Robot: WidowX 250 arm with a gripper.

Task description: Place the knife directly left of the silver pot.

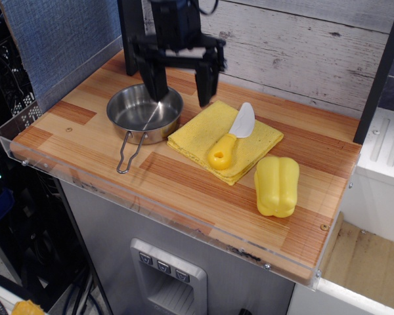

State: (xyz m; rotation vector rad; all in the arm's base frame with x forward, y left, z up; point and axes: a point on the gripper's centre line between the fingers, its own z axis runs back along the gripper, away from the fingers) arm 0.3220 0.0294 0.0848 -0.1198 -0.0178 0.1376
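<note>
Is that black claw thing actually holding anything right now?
No, nothing. The gripper hangs open and empty above the silver pot, while the knife lies untouched on the yellow cloth.

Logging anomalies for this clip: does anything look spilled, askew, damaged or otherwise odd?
Nothing stands out. The knife lies flat on the yellow cloth, the pot sits upright and empty beside it, and the pepper rests near the right front. The gripper hangs open above the pot's right rim, touching nothing.
</note>
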